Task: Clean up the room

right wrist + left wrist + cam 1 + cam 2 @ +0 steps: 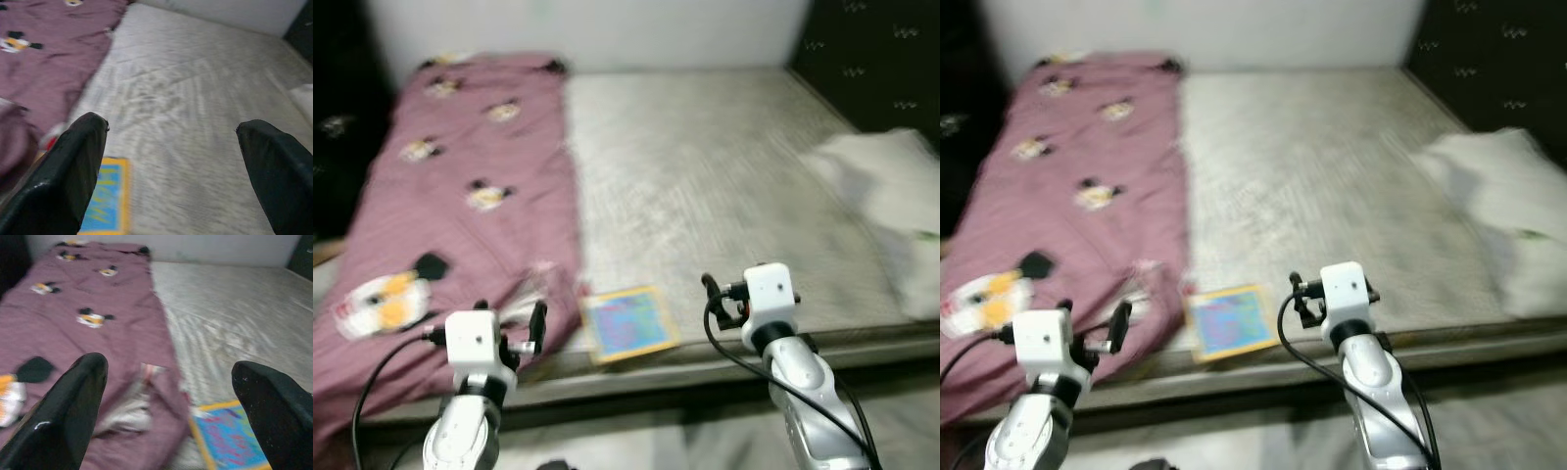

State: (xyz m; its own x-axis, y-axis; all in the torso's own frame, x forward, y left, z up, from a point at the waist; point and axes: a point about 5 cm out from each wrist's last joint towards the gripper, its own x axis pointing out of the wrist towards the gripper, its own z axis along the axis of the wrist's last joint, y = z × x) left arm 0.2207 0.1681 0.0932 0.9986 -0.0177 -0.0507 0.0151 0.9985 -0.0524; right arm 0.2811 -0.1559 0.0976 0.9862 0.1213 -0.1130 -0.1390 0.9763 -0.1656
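While both arms are raised at the foot of the bed, nothing is held yet.

Nearest, the left hand (536, 328) and right hand (713, 297) hang released, fingers spread wide in both wrist views, flanking the blue picture book with yellow border (628, 323) at the near edge of the mattress (705, 186). Touching the book on the left-hand side lies the maroon cartoon-print blanket (460, 186), rumpled at its corner; far off toward the right-hand side sits a white pillow (891, 196). Blur suggests the view is moving, so a reach now could miss the flat book, shove it off the edge, or snag the blanket fold.
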